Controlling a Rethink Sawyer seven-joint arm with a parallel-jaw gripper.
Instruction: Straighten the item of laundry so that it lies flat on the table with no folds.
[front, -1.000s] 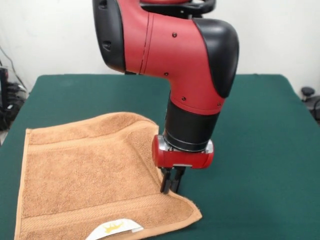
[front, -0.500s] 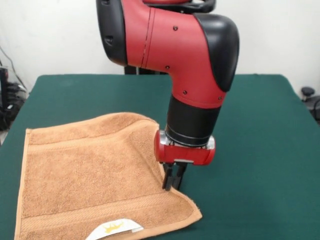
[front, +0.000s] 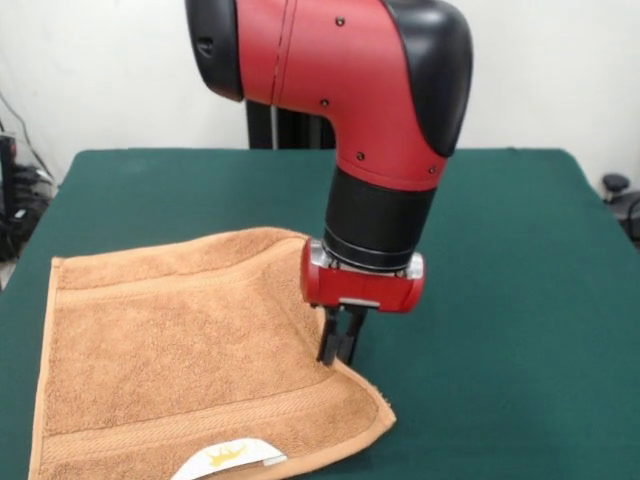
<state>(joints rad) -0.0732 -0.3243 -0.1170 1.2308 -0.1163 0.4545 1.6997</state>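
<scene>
Your towel (front: 180, 350) lies on the surface (front: 500, 250) toward the picture's left and near edge, mostly spread, with the label (front: 228, 458) at the near hem. It is not flat yet: the right side is rolled or tucked over from the far right corner down to where the end effector (front: 340, 348) sits, and the near right corner curls up off the felt.

The end effector stands on the towel's right edge with its fingers (front: 328, 345) drawn together. It looks pinched on the cloth, but the fingertips meet the terry in a dark spot and you cannot see fabric between them, so treat the grip as likely, not certain.

What could go wrong from here, as a judgement:

- If the pinch holds only the terry loops or the top layer of the fold, a pull toward the picture's right may slip free and leave the roll as it is.
- If it holds both layers, dragging may shift the whole towel across the felt instead of opening the fold; nothing pins the far side down.
- Lifting too high could make the near right corner flip under and add a new crease.
- The towel already reaches the picture's near edge, so any pull that way risks sliding it further out of view.
</scene>
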